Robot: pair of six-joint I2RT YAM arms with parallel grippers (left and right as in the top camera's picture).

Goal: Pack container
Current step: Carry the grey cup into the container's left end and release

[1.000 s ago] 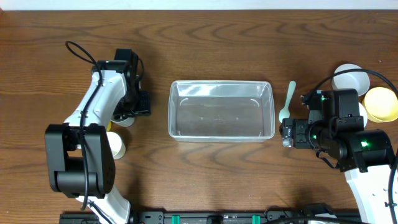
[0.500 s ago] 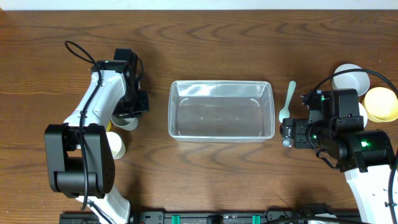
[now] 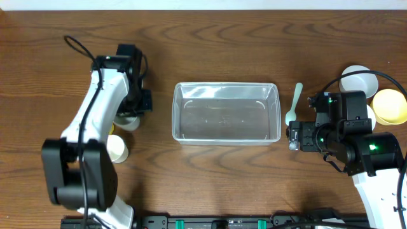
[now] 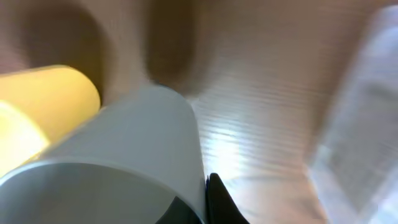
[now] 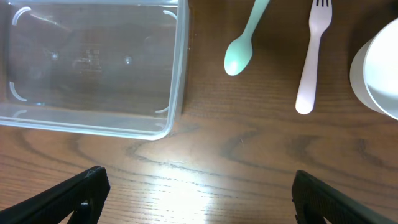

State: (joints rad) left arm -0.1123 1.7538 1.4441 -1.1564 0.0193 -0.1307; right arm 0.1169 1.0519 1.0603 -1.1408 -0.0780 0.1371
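The container [image 3: 226, 112], a clear shallow tub, sits mid-table with nothing in it; it shows blurred at the right of the left wrist view [image 4: 364, 118] and at the top left of the right wrist view [image 5: 93, 62]. Left of it, my left gripper [image 3: 131, 116] is shut on the wall of a white cup [image 3: 129, 123]. Up close, one finger is inside the white cup [image 4: 124, 155] and the other outside, at my left gripper [image 4: 202, 208]. My right gripper [image 3: 292, 136] hovers open just right of the container, with only bare wood between the jaws [image 5: 202, 199].
A yellow cup [image 4: 46, 102] lies beside the held one, and a cream cup [image 3: 117, 148] stands nearer the front. A mint spoon [image 5: 239, 53], a pink fork [image 5: 311, 59] and a white bowl [image 5: 379, 68] lie right of the container. A yellow bowl [image 3: 389, 105] sits far right.
My left gripper has closed on the white cup and the arm has shifted slightly toward the back. The right arm has not moved.
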